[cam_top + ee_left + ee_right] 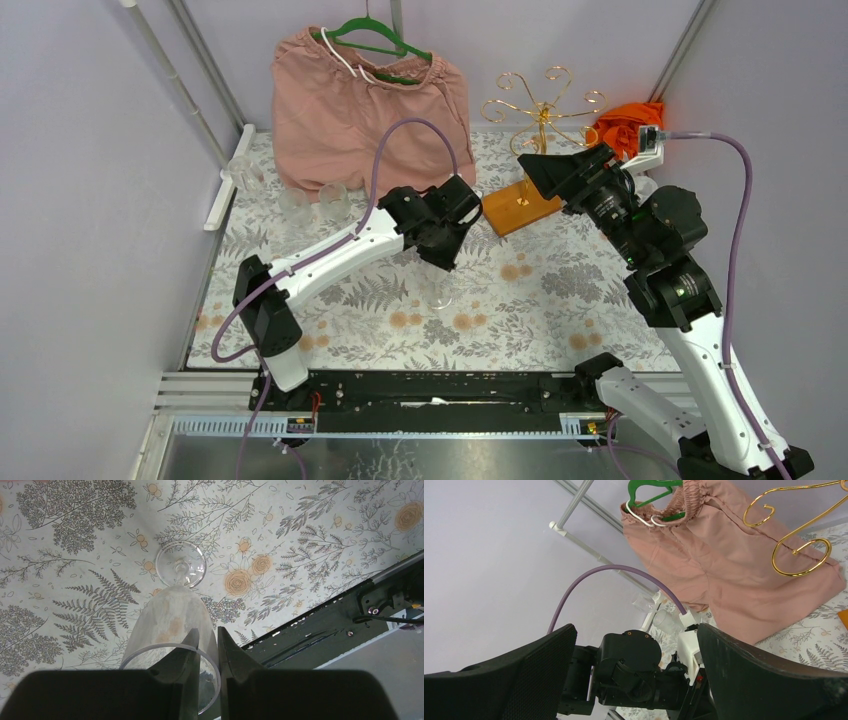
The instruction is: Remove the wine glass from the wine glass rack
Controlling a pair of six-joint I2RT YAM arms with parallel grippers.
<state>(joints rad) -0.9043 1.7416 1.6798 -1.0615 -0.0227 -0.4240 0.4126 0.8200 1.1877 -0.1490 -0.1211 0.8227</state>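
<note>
The wine glass rack (541, 108) is a gold wire stand on an orange-brown wooden base (520, 206) at the back middle; no glass shows on it. Its curled arms also show in the right wrist view (799, 555). My left gripper (207, 637) is shut on the rim of a clear wine glass (172, 615), with one finger inside the bowl and one outside. The glass hangs below the gripper (441, 252), its foot (180, 564) close to the floral tablecloth; I cannot tell whether it touches. My right gripper (545, 165) is open and empty beside the rack, and it also shows in the right wrist view (635, 630).
Pink shorts (370, 110) hang on a green hanger at the back. An orange cloth (628, 125) lies at the back right. Several clear glasses (330, 195) stand at the back left near a white rail (225, 180). A black rail (440, 390) runs along the near edge.
</note>
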